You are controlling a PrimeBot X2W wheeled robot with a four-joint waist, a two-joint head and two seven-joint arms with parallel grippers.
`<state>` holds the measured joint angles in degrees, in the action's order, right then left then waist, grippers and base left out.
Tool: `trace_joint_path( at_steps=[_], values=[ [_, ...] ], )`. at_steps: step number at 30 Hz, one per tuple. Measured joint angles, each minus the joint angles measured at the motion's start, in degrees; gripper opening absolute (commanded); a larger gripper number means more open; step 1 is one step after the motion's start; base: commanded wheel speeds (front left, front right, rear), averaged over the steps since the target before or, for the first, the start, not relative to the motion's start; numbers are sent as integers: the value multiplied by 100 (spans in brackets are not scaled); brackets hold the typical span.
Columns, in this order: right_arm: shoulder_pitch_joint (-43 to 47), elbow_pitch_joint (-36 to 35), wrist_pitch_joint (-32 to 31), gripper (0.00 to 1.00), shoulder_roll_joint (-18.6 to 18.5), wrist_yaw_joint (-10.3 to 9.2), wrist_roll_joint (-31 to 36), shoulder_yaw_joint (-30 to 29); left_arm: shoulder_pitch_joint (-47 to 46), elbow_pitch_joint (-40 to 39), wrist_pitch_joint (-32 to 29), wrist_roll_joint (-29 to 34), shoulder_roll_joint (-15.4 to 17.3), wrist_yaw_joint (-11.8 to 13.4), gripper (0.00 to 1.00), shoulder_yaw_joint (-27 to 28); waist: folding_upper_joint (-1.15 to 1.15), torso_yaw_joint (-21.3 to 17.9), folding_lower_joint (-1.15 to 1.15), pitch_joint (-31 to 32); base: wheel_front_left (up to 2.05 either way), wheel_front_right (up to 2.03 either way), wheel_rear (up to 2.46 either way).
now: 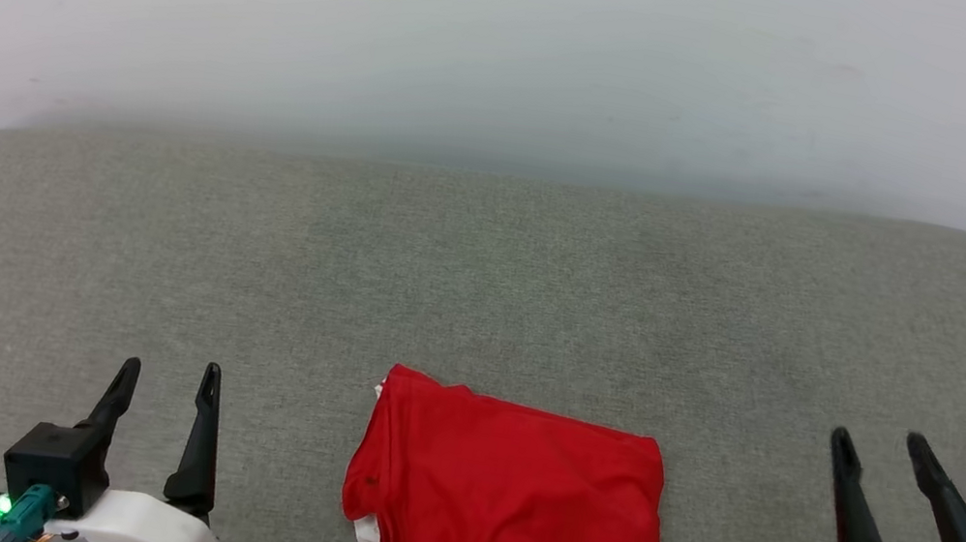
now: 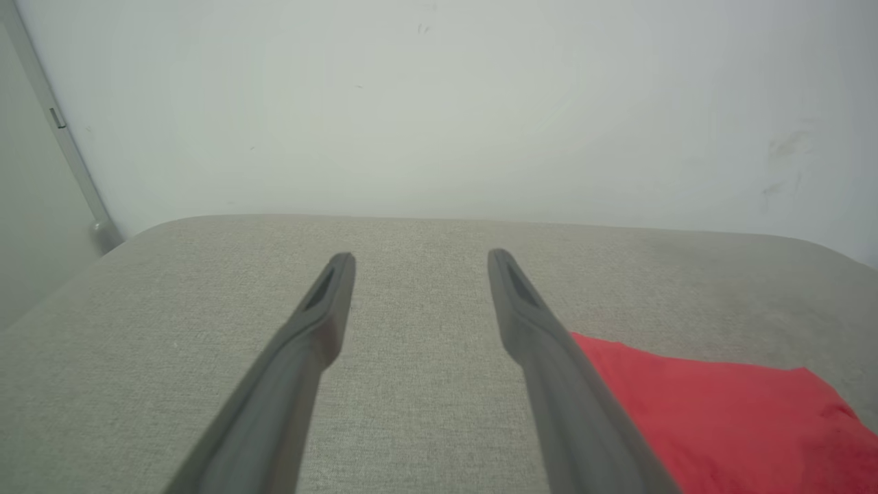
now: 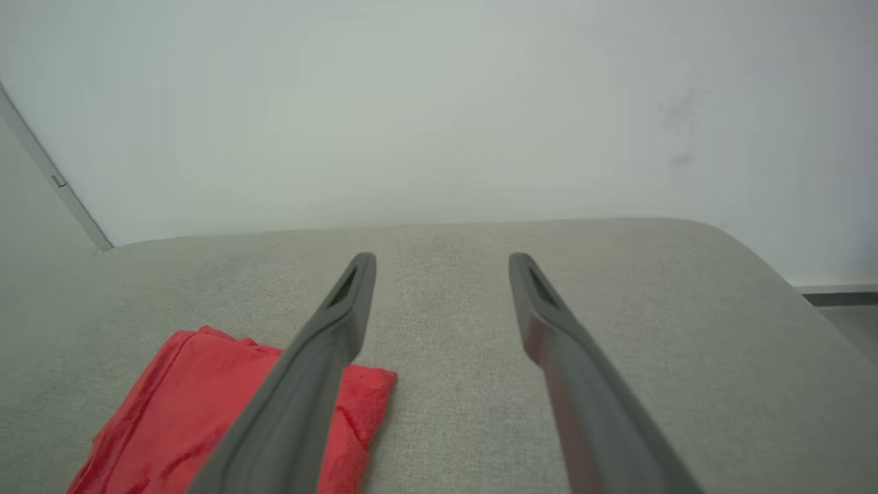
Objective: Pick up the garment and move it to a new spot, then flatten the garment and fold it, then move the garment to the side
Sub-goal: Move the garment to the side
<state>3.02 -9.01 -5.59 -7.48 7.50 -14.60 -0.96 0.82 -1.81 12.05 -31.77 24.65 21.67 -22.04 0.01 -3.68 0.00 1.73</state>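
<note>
Two pincers stand wide and empty: the left gripper [image 1: 170, 368] and the right gripper [image 1: 879, 440] flank the folded red jersey [image 1: 513, 502], which lies near the front edge of the grey cushion [image 1: 481, 281]. The cloth looks light and limp, likely best pinched through all layers at its side edges.

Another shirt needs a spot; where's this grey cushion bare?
Bare: far half of the grey cushion up to the wall, and strips between the garment and the left pincer and right pincer. Crowded: near middle, under the garment.

no legible text; red marks at white edge of the garment [image 1: 503, 500], perhaps trim
</note>
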Motion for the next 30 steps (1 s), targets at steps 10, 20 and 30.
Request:
trace_joint_path(
  at_steps=[10, 20, 30],
  values=[
    [-202, 1686, -1651, 100, -446, -1, -1519, -1034, -213, -81, 85, 68, -64, -24, 100, -32, 0, 255, 0, -71, 0, 0, 0],
    [-825, 2947, -3489, 100, -230, -1, -3053, -617, -561, -248, 118, 189, -142, -94, 100, -167, 0, 629, 0, -397, 0, 0, 0],
    [-1708, 3801, -3651, 85, 48, 7, -4111, -126, -950, -218, 80, 288, -194, -237, 100, -358, 0, 961, 0, -956, 0, 0, 0]
  ],
)
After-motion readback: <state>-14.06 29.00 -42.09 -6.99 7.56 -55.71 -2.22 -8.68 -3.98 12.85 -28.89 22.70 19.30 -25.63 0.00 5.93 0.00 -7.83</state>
